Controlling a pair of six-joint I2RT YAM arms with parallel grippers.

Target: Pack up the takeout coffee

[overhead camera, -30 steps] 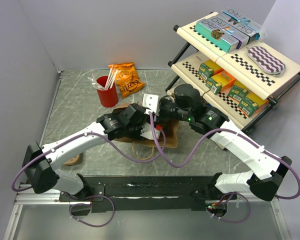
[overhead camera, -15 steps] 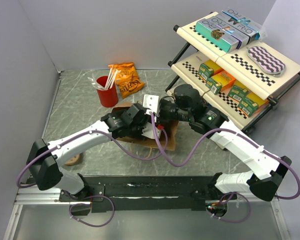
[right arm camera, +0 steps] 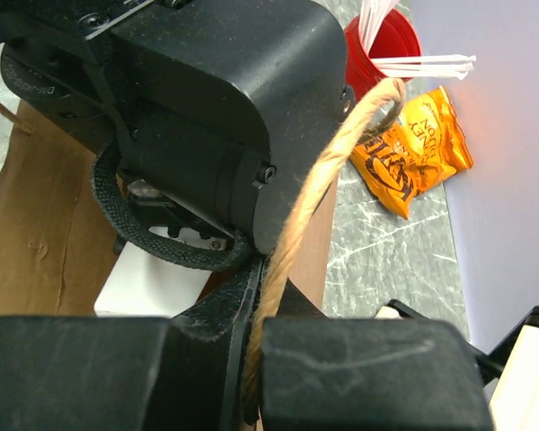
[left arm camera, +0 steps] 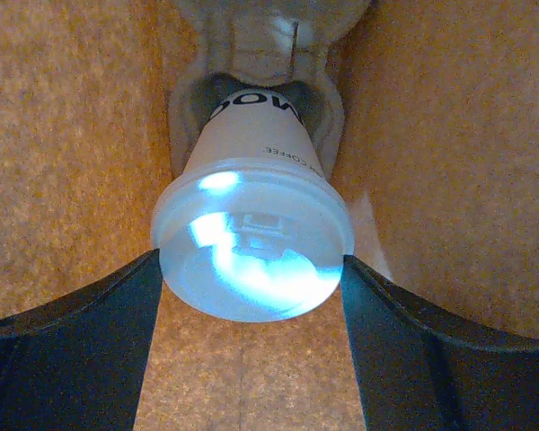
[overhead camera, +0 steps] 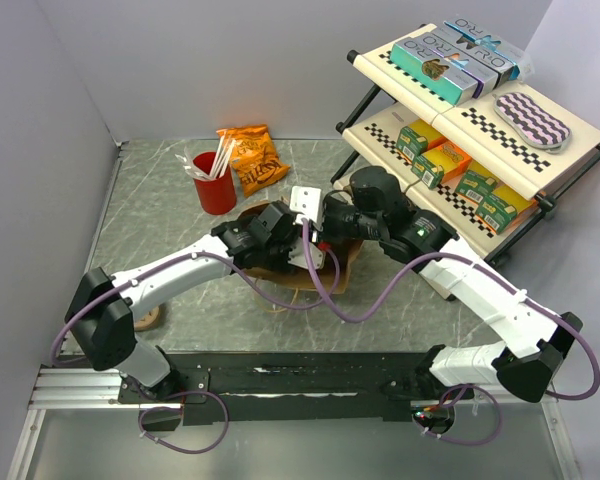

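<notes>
The coffee (left arm camera: 251,233) sat inside the bag (left arm camera: 63,135), with brown paper walls on both sides of it. Its base was seated in a pocket of what looked like a pulp carrier (left arm camera: 328,99) at the bag's far end. The left gripper (left arm camera: 250,265) reached in through the mouth with its fingers (left arm camera: 72,341) pressed against opposite sides of the domed lid, so it was pinching the coffee, not standing clear of it. The right gripper (right arm camera: 251,359) was clamped on the bag's twine handle (right arm camera: 314,189), apparently keeping the mouth open. By my reading the packing was nearly finished: the coffee was down in the bag and seemingly in its pocket. What remained was to let go of the lid, draw the left arm out without tipping the coffee or snagging the paper, and release the handle. Nothing else showed inside the bag. Outside it, a red cup (right arm camera: 382,40) held white sticks (right arm camera: 427,63).
</notes>
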